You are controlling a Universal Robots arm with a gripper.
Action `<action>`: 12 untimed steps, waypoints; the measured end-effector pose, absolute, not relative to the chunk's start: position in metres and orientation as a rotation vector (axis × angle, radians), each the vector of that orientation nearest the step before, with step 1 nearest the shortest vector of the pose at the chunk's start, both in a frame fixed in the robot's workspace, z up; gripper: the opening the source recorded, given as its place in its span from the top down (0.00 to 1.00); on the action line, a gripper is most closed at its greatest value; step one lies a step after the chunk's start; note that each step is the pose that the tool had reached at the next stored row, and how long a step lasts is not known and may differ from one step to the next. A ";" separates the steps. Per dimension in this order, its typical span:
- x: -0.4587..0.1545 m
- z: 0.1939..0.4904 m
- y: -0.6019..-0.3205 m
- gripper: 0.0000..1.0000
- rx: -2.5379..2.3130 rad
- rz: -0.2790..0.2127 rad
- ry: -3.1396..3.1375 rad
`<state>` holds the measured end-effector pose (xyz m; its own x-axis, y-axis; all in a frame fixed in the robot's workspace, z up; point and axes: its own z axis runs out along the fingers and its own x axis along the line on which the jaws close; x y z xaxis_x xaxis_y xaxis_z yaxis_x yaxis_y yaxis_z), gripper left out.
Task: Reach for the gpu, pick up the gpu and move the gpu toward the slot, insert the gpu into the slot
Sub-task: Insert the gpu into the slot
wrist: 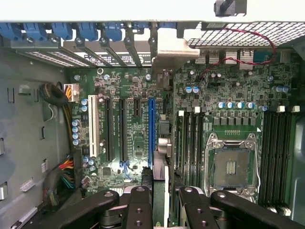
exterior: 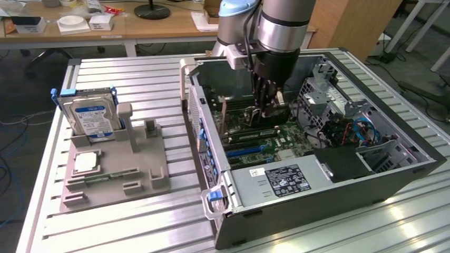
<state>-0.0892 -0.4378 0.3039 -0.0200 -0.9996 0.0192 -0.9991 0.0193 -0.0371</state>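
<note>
My gripper (exterior: 271, 112) reaches down into the open computer case (exterior: 393, 174) over the motherboard. It is shut on the gpu (wrist: 162, 143), which shows edge-on between the black fingers (wrist: 140, 205). The card's silver end bracket (wrist: 174, 50) lies against the case's rear slot openings. The card stands upright, just beside the long blue slot (wrist: 151, 129) and parallel to it. I cannot tell whether its lower edge touches the slot. In the exterior view the gpu (exterior: 243, 114) is a thin dark strip below the wrist.
The case's metal walls and drive cage (exterior: 330, 100) close in around the arm, with the power supply (exterior: 277, 182) in front. On the exterior view's left a grey fixture (exterior: 116, 168) holds a blue-labelled hard drive (exterior: 91, 118) and a processor chip (exterior: 86, 161). An open processor socket (wrist: 231, 167) lies near the card.
</note>
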 end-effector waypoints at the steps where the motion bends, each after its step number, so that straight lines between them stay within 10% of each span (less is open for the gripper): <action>1: -0.089 0.303 -0.438 0.74 -2.190 -0.062 2.234; 12: -0.093 0.298 -0.441 0.74 -2.191 -0.063 2.234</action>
